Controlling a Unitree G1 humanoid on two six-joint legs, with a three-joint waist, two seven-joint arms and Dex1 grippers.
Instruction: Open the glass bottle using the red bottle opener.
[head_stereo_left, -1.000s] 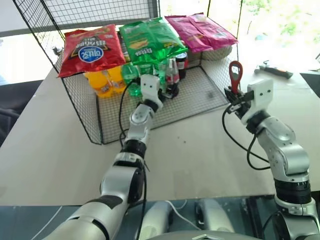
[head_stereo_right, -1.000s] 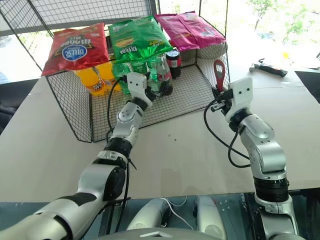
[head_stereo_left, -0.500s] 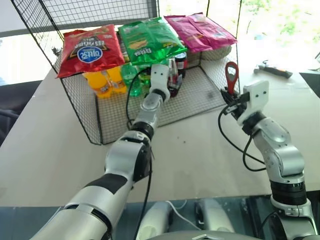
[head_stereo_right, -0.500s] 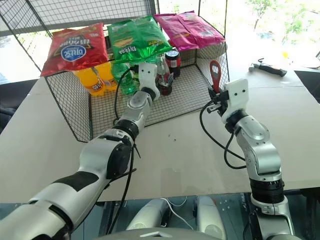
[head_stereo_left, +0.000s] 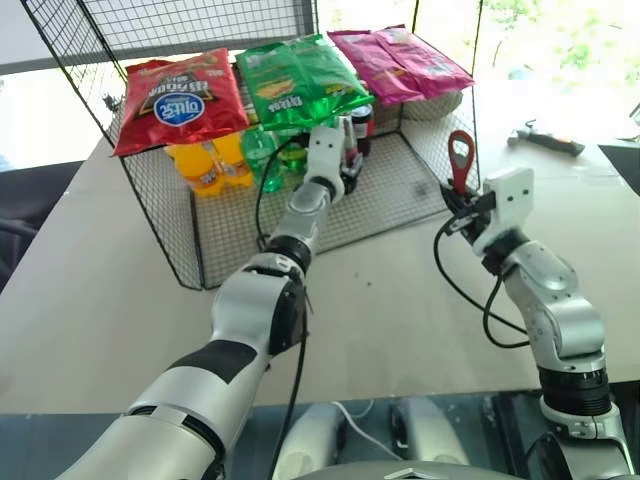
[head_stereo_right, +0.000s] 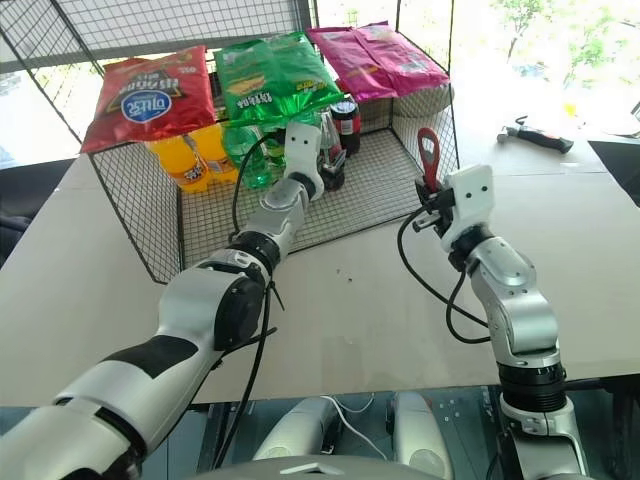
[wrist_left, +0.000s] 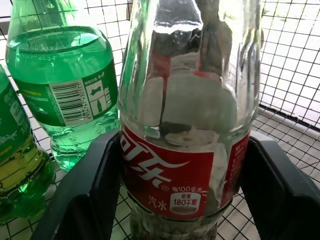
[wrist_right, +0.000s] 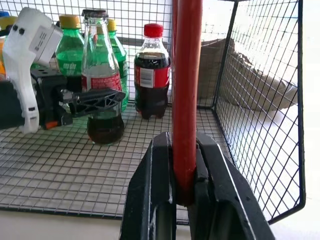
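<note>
The glass bottle (wrist_left: 185, 125), clear with a red label and dark drink at its bottom, stands upright inside the wire basket (head_stereo_left: 400, 200). My left gripper (head_stereo_left: 345, 168) reaches level into the basket, and its two black fingers (wrist_left: 102, 170) press on the bottle's sides at label height. The right wrist view shows the same grip on the bottle (wrist_right: 102, 75). My right gripper (head_stereo_left: 462, 200) hovers outside the basket's right front corner, shut on the handle of the red bottle opener (head_stereo_left: 459, 160). The opener stands upright with its ring head on top.
Green plastic bottles (wrist_left: 62, 85) and orange ones (head_stereo_left: 205, 160) stand left of the glass bottle, and a cola bottle with a red cap (wrist_right: 152, 75) stands behind it. Red, green and pink snack bags (head_stereo_left: 300, 75) lie on the basket's top. A hand tool (head_stereo_left: 545, 140) lies at the table's far right.
My left gripper has pushed deeper into the basket up to the glass bottle, and its fingers have closed in on it. The right gripper with the opener has stayed about where it was.
</note>
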